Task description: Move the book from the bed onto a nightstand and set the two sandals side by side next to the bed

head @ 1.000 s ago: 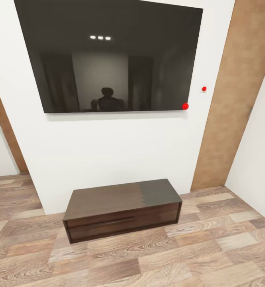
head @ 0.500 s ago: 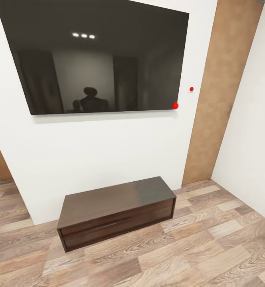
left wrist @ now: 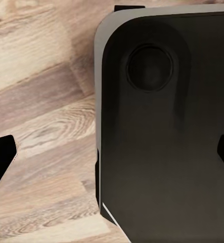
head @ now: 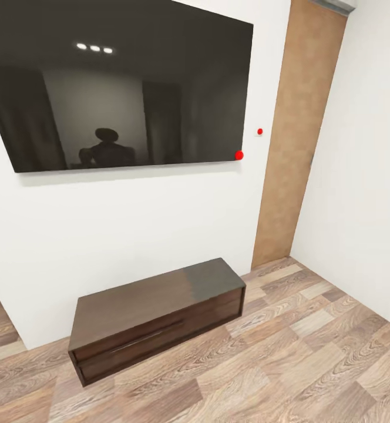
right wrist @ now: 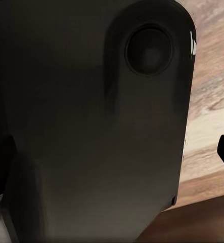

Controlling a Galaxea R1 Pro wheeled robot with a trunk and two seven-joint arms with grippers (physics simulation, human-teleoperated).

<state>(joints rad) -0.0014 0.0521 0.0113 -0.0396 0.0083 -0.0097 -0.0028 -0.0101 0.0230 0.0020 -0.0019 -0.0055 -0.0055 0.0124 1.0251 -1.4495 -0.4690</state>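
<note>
The whole head view has been shifted leftward since the earlier frames, a camera move. A long low dark-brown wooden bench [head: 157, 320] is seen against the white wall [head: 130, 235], under a large black wall-mounted screen [head: 118, 88], on wood-plank floor [head: 289, 364]. The left gripper's [left wrist: 112, 157] fingertips are set wide apart; the right gripper's [right wrist: 112, 167] state cannot be told. Book, sandals and bed are not seen

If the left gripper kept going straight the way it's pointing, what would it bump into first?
Probably the robot's own dark base panel, which sits right ahead of the left gripper, with the wood floor beside it. Depth is hard to judge.
</note>
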